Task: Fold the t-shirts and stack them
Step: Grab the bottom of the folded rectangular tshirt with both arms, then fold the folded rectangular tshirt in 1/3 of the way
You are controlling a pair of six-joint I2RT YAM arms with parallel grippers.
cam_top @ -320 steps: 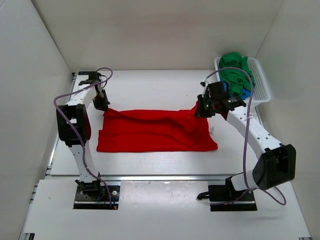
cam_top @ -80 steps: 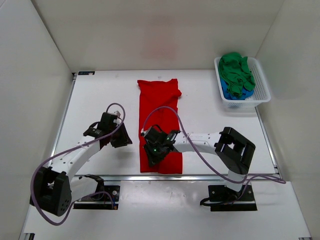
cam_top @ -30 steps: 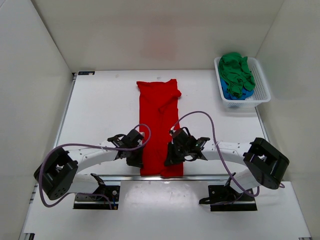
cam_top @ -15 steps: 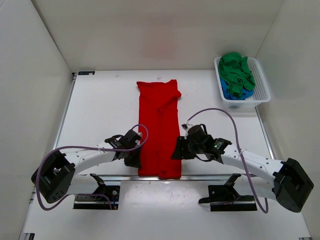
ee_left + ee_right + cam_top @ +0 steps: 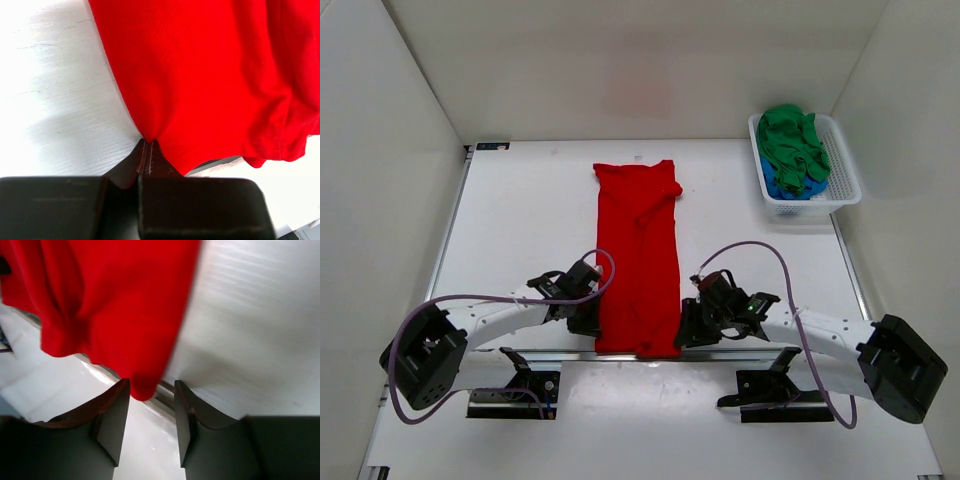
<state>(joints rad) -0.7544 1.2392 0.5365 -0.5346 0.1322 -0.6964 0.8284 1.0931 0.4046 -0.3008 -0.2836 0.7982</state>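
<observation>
My left pincer (image 5: 588,318) was pressed together on the left long edge of the red t-shirt (image 5: 638,260), close to its near corner. The cloth puckered into a small peak where it entered my jaws. My right pincer (image 5: 688,330) stood spread at the opposite edge, and the shirt's near right corner reached in between its fingers (image 5: 112,410). The shirt lay as a long narrow strip running away from both pincers toward the far side of the table (image 5: 520,210), its near hem at the table's front edge. Bare table lay open outward of each pincer. Well beyond my right pincer, a green t-shirt (image 5: 790,140) and a blue t-shirt (image 5: 782,186) sat in a white basket (image 5: 844,170).
</observation>
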